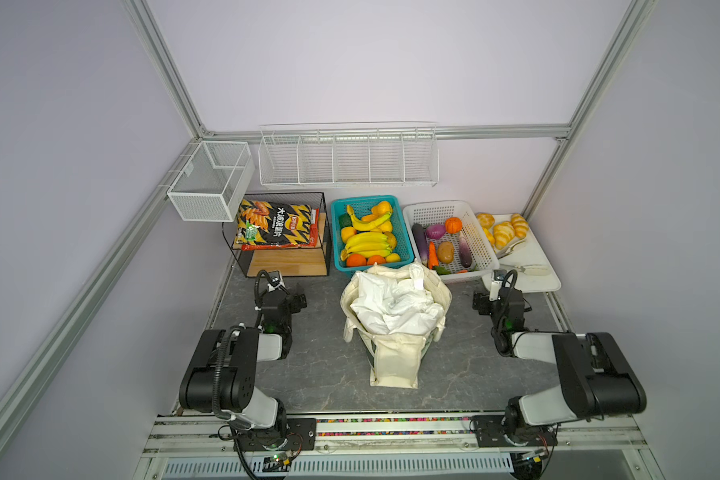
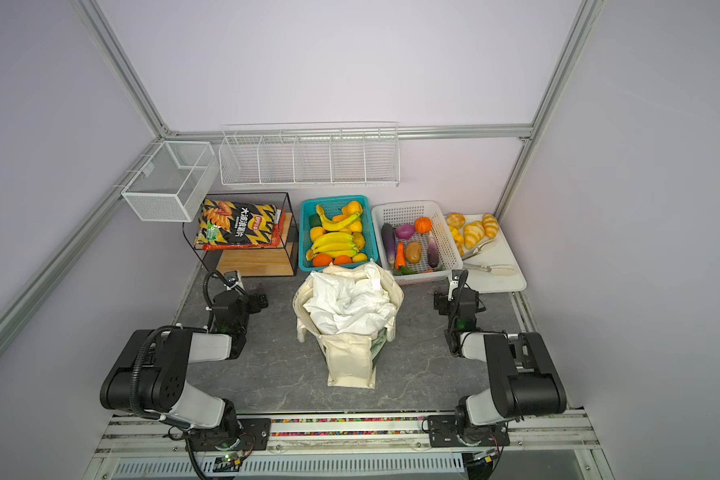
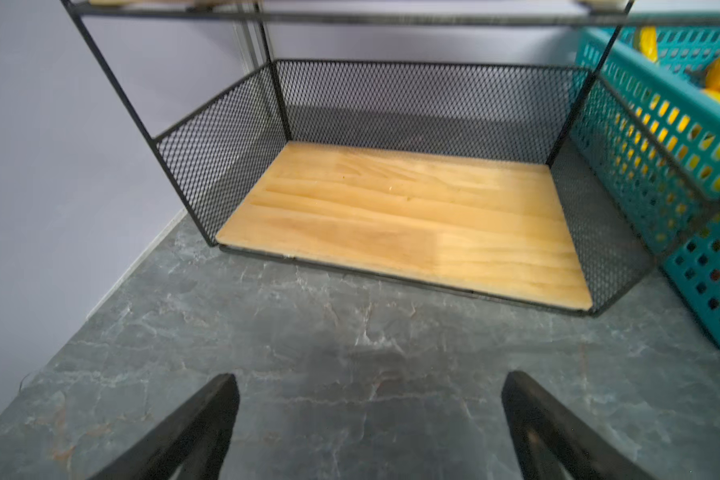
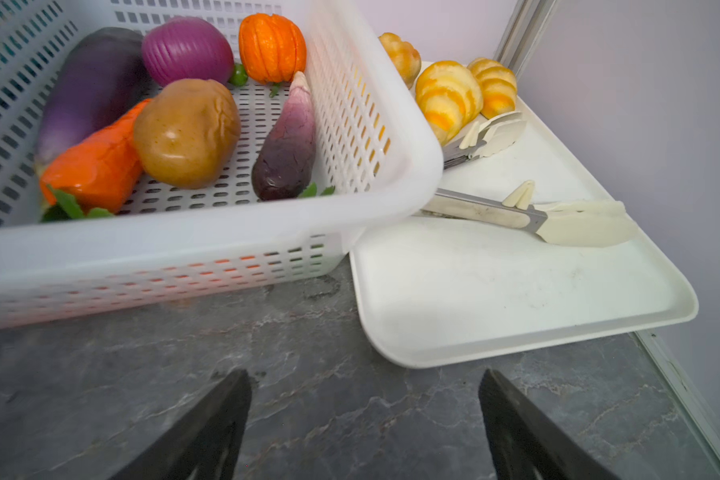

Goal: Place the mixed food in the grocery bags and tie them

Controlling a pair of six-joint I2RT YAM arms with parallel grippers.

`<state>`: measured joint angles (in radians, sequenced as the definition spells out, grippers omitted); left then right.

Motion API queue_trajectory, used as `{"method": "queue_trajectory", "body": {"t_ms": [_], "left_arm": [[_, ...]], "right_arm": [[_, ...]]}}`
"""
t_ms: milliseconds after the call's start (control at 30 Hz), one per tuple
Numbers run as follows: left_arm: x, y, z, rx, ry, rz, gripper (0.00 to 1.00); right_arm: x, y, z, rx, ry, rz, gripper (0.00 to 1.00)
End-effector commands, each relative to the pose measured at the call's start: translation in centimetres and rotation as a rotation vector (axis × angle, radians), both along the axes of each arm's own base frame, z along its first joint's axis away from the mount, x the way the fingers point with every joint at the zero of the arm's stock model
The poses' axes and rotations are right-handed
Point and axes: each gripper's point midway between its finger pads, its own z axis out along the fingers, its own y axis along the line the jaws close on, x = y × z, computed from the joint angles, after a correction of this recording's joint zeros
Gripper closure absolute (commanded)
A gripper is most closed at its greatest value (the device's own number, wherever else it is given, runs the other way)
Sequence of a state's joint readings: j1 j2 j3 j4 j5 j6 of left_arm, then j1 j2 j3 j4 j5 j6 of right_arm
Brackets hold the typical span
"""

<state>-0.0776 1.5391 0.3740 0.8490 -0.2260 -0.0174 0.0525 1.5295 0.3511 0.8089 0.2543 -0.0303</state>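
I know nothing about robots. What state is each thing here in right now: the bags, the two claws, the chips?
Cloth tote: standing, mouth open.
Plastic bag: crumpled inside the tote.
Left gripper: open, holding nothing.
Right gripper: open, holding nothing.
Chip bag: lying flat on top of the rack.

Both top views look down from high up, facing the back wall, and share the whole desk (image 1: 308, 374), canvas tote (image 1: 395, 361) central. Each wrist view sits low and near: left facing the black mesh shelf (image 3: 391, 104), right facing the white basket (image 4: 184, 257).
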Motion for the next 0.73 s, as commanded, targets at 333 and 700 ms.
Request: {"method": "queue_trajectory", "body": {"t_ms": [333, 700], "left_arm": [[0.86, 0.49, 1.51, 0.012, -0.056, 0.019, 0.01], [0.84, 0.45, 1.48, 0.011, -0.056, 0.018, 0.01]], "right_arm": [[1.57, 0.35, 2.54, 0.024, -0.105, 0.042, 0.11], [1.6, 0.34, 2.47, 0.03, -0.099, 0.045, 0.11]]}}
